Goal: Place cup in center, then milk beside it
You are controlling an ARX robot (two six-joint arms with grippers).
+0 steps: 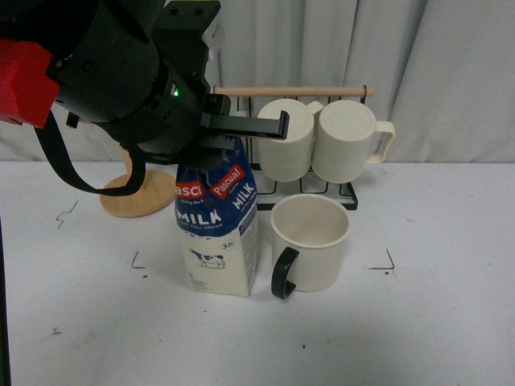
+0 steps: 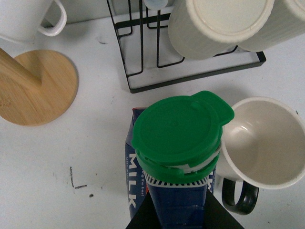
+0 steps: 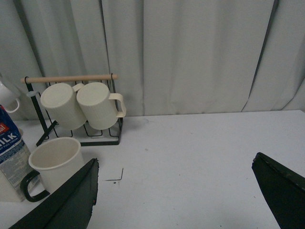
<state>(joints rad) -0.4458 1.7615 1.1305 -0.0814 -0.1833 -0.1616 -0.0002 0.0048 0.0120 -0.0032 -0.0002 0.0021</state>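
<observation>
One cup (image 1: pixel 310 241) is seen upright on the table (image 1: pixel 434 322), its black handle turned toward the robot; its inside is empty. One milk (image 1: pixel 217 229) stands upright just beside it, on the cup's left in the front view, with a narrow gap or none between them; which cannot be told. The carton's green cap (image 2: pixel 178 126) is closed.

The left gripper (image 1: pixel 241 129) is held over the carton's top. From the left wrist view the carton is seen between the dark jaws, which are closed on its top. The right gripper (image 3: pixel 174 191) is spread wide, nothing between its fingers, well apart from both items.

Behind the cup, two ribbed mugs (image 1: pixel 322 138) are hung on a black wire rack (image 1: pixel 342 193) topped by one wooden rod (image 1: pixel 294 91). One round wooden base (image 1: pixel 137 193) is seen behind the carton, to its left. One small white mug (image 2: pixel 28 19) is visible near that base.
</observation>
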